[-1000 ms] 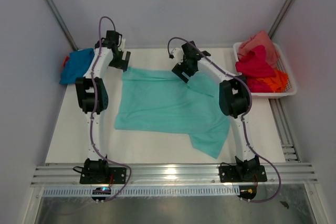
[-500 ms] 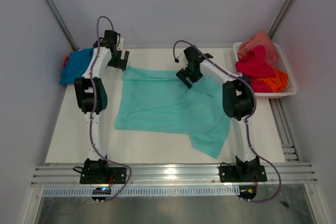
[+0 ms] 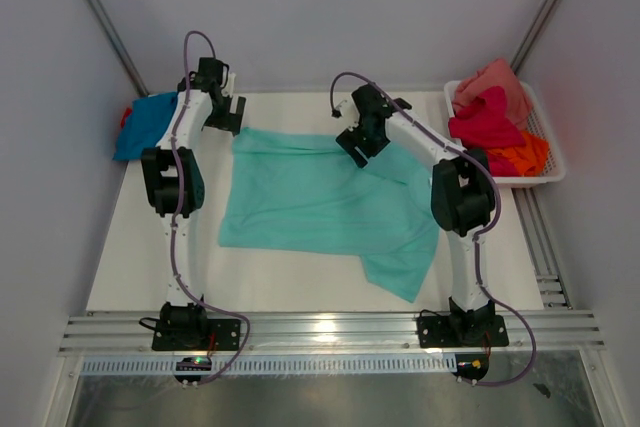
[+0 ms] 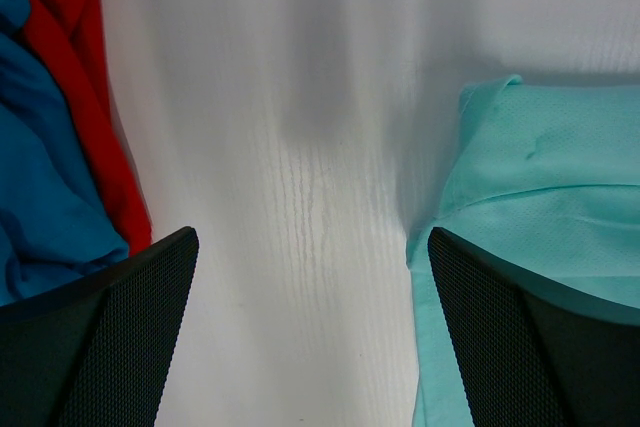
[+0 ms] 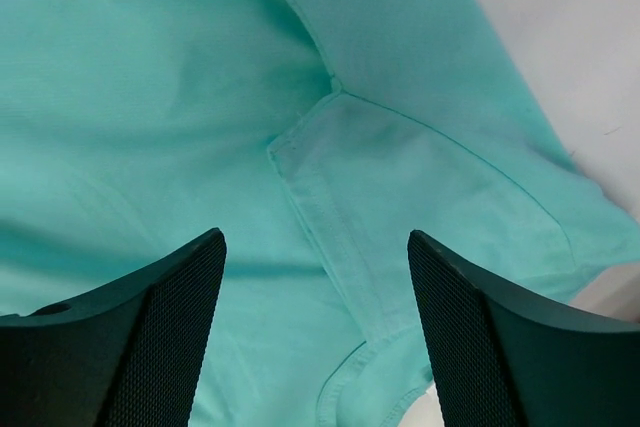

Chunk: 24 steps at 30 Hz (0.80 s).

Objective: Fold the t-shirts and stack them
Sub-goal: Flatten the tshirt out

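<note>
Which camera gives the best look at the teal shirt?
The top camera: it shows the whole teal shirt spread on the table. The left wrist camera catches only one corner; the right wrist camera sees just a close patch with a seam.

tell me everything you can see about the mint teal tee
The mint-teal t-shirt is thin, soft-looking cloth, spread mostly flat and lightly wrinkled on the white table, one sleeve trailing toward the near right. Stitched seams and a folded hem show in the right wrist view. The right end effector hovers open over its far edge; contact is unclear.
</note>
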Available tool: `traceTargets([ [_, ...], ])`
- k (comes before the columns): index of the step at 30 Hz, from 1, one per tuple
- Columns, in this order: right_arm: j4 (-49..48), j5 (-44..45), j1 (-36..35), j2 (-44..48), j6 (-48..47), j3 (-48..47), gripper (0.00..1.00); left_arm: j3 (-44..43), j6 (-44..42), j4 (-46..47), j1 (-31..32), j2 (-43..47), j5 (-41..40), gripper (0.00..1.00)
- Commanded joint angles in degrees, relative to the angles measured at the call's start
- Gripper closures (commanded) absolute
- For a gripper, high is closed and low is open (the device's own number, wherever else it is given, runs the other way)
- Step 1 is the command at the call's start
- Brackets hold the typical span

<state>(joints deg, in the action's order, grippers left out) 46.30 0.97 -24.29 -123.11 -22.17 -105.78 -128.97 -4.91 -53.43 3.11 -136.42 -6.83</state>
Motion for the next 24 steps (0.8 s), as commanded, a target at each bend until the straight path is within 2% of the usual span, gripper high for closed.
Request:
traceTargets([
  [1, 1.7, -4.2, -1.2, 3.0, 0.5, 0.5, 0.23, -0.1, 0.6, 0.6, -0.5, 2.5, 0.9, 0.01],
  [8, 1.5, -5.3, -3.1, 1.3, 0.5, 0.5, 0.24, 0.0, 0.8, 0.4, -0.5, 2.7, 1.3, 0.01],
  [14, 0.6, -4.8, -3.7, -0.9, 1.0, 0.0, 0.33, 0.2, 0.9, 0.2, -0.5, 2.6, 1.9, 0.01],
  [24, -2.3, -0.3, -3.8, -2.9, 0.9, 1.4, 0.36, 0.6, 1.0, 0.1, -0.5, 2.9, 2.4, 0.01],
])
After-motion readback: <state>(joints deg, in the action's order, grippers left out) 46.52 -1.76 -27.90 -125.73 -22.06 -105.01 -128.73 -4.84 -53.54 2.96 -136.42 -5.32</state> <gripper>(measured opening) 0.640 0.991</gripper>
